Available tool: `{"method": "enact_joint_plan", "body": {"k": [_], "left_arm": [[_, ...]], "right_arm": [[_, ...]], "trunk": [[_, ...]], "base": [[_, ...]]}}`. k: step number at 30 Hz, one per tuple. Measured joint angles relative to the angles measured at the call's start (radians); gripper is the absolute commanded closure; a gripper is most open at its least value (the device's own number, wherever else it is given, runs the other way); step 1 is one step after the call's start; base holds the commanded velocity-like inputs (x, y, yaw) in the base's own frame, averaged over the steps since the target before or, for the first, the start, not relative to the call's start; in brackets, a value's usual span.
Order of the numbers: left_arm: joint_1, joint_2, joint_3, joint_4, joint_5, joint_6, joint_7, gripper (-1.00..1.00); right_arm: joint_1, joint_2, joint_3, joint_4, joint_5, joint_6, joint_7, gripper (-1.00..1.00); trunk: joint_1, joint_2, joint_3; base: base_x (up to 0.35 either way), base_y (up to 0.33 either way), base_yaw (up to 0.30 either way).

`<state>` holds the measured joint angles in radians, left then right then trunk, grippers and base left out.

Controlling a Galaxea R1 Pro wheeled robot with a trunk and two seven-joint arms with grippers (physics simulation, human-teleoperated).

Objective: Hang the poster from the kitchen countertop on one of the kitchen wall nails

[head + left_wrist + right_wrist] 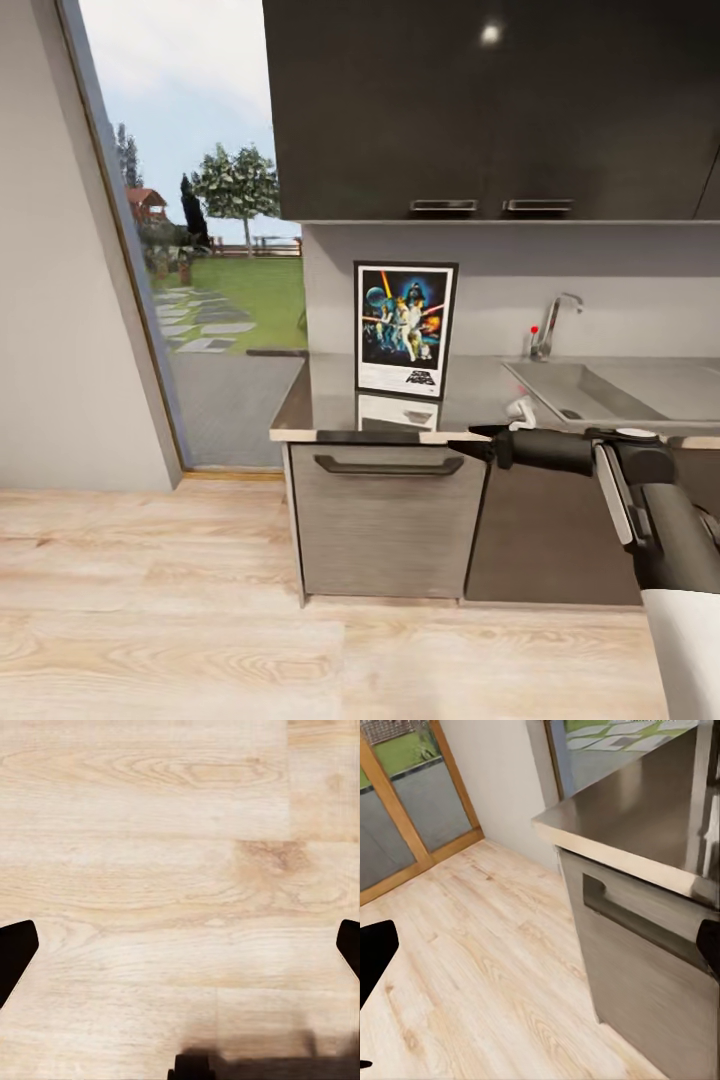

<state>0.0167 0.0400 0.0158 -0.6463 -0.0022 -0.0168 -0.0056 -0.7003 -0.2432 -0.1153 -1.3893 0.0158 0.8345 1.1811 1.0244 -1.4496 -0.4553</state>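
The poster point(405, 330) stands upright around the middle of the kitchen countertop's depth, clear of the grey wall below the dark upper cabinets point(480, 110), and its lower part is mirrored in the glossy top. I think it is placed like this so that a gripper can reach its edge from the front. To its right there is the sink point(590, 390) with a tap point(555, 325). The right gripper point(480, 435) is stretched forward at the level of the counter edge, near the poster but not touching it; it seems to be prepared for the reach. In the right wrist view its fingertips point(375, 960) are far apart and hold nothing. The left gripper point(180, 960) looks down at the wooden floor point(150, 832), its fingers also wide apart and empty.
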Motion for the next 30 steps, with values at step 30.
{"method": "enact_joint_plan", "body": {"k": [30], "left_arm": [[0.000,0.000,0.001,0.000,-0.001,0.000,0.000,-1.00]], "right_arm": [[-0.023,0.001,0.000,0.008,0.005,0.000,-0.001,-1.00]], "trunk": [[0.001,0.000,0.000]], "base": [[0.274,-0.095,0.000]]}}
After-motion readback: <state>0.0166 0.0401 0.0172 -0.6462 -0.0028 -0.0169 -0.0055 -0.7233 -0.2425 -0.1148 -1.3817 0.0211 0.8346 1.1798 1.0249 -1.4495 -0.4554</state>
